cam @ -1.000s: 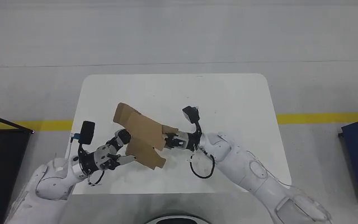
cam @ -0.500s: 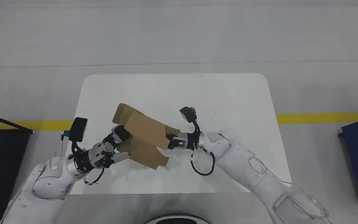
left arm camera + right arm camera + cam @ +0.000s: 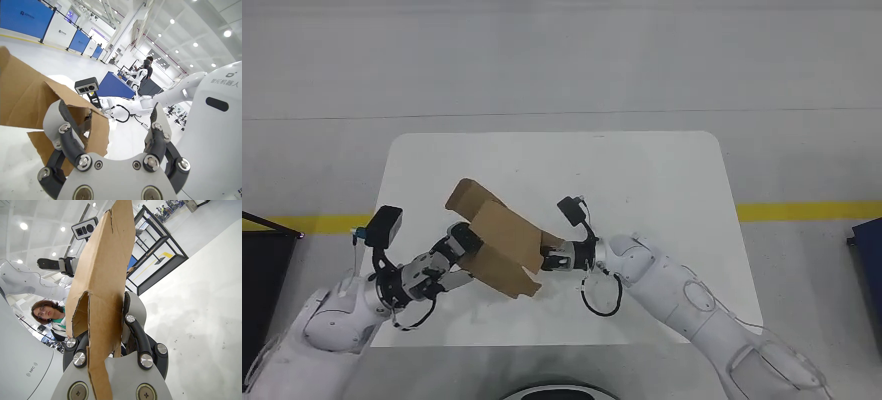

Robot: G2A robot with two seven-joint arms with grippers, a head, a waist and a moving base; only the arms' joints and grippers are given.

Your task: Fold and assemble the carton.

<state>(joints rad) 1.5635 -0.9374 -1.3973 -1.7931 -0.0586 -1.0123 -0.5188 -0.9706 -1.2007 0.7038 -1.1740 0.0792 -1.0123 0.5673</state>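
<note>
While the brown carton (image 3: 497,248) sits tilted over the near part of the white worktop (image 3: 662,190), between both arms, the right hand (image 3: 548,258) is clamped on one end, pinching the cardboard. The left hand (image 3: 108,109) is spread wide at the other end, with one finger (image 3: 64,113) against a flap.

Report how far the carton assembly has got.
Done: the carton is partly opened into a tube and held above the table. In hand: the right hand is shut on one panel, and the left hand is open with one finger against the other end. Left: the end flaps stick out unfolded, so squaring up and closing them remains.
</note>
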